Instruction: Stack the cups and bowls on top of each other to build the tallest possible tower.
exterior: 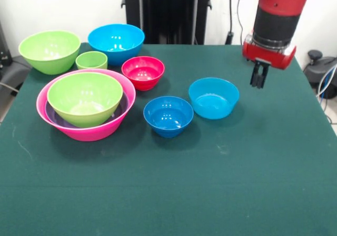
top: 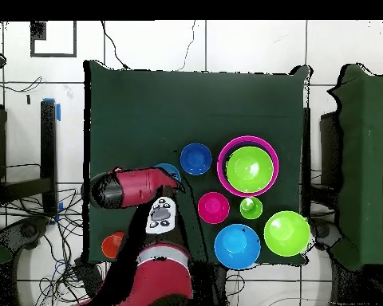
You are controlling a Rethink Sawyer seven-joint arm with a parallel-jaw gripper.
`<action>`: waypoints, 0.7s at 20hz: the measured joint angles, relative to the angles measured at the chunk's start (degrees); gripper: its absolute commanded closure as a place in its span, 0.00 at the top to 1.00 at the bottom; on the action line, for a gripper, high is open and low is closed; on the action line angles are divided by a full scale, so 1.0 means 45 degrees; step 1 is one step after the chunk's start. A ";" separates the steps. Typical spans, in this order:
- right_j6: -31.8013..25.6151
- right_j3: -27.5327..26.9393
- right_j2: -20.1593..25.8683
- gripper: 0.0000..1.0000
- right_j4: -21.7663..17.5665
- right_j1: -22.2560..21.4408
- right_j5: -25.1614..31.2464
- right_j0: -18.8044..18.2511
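A huge pink bowl [exterior: 89,132] at the left holds a purple bowl [exterior: 51,112], with a lime-green bowl [exterior: 84,96] nested on top. Behind them stand another lime-green bowl [exterior: 50,50], the short lime-green cup [exterior: 91,60], a large blue bowl [exterior: 116,42] and a small red bowl [exterior: 142,71]. The small blue bowl [exterior: 168,116] and the teal bowl [exterior: 213,97] sit mid-table. My gripper [exterior: 258,81] hangs shut and empty above the cloth, right of the teal bowl. The orange cup [top: 113,244] shows only in the overhead view, beside the arm.
The dark green table cloth [exterior: 174,194] spreads wide toward the front and right. The robot's red arm [top: 135,187] covers part of the teal bowl [top: 169,169] in the overhead view. Cables and a black frame lie off the table's sides.
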 measured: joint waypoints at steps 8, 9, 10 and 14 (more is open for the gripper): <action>0.0000 0.0096 0.0044 0.00 0.0005 -0.0849 0.0623 -0.0154; 0.0000 0.0101 0.0050 0.00 0.0005 -0.0876 0.0623 -0.0174; 0.0000 0.0107 0.0066 0.00 0.0003 -0.0879 0.0623 -0.0214; 0.0000 0.0114 0.0092 0.00 0.0000 -0.0798 0.0623 -0.0325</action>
